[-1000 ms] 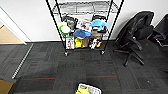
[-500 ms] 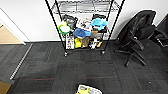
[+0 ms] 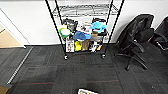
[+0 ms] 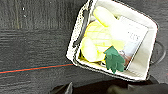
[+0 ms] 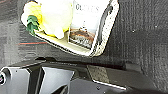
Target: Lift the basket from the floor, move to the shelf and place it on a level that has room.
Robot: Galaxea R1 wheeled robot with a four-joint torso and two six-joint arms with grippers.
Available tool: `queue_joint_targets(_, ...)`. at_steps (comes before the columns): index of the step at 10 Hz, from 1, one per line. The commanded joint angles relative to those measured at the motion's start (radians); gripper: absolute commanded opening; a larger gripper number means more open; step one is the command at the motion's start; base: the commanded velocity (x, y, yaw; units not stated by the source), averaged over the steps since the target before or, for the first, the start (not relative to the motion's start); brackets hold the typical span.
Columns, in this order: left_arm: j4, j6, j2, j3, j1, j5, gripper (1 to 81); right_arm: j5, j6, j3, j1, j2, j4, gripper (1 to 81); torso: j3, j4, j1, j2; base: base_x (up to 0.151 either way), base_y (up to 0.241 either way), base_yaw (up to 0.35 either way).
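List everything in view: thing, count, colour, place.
basket: one, cream woven with pale liner, on the dark carpet near the robot
plush: one, yellow with green leaves, inside the basket
booklet: one, white with a picture, inside the basket beside the plush
shelf: one, black wire rack on casters, against the white wall
clutter: count unclear; blue, green, yellow and white items on the shelf's lower tiers
upper tier: one, black grid, looks bare
chairs: two, black, right of the shelf
floor: dark grey carpet with thin red lines
wood flooring: tan patch, far left
robot parts: dark plate, in the right wrist view
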Motion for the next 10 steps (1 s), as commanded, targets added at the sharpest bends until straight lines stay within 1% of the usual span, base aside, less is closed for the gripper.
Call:
queue_joint_targets(1, 0.008, 0.003, -0.008, -0.004, -0.072, 0.071, 81.1, -0.067, -0.001, 0.009, 0.032, -0.017, 0.02, 81.1, 0.0, 0.0, 0.062, -0.096, 0.0, 0.0, 0.0)
queue_joint_targets(7, 0.007, 0.003, -0.002, -0.013, -0.072, 0.071, 81.1, -0.067, 0.002, 0.009, 0.044, -0.009, 0.04, 81.1, 0.0, 0.0, 0.19, -0.3, 0.0, 0.0, 0.0)
queue_joint_targets(8, 0.007, 0.003, 0.006, -0.013, -0.072, 0.071, 81.1, -0.067, 0.003, 0.007, 0.044, -0.009, 0.045, 81.1, -0.036, 0.0, 0.211, -0.334, 0.0, 0.0, 0.0)
queue_joint_targets(9, 0.007, 0.003, 0.009, -0.013, -0.071, 0.071, 81.1, -0.067, 0.003, 0.007, 0.046, -0.009, 0.053, 81.1, -0.093, 0.0, 0.232, -0.368, 0.0, 0.0, 0.0)
queue_joint_targets(10, 0.007, 0.003, 0.01, -0.013, -0.072, 0.071, 81.1, -0.067, 0.003, 0.006, 0.046, -0.009, 0.053, 81.1, -0.098, 0.0, 0.247, -0.392, 0.0, 0.0, 0.0)
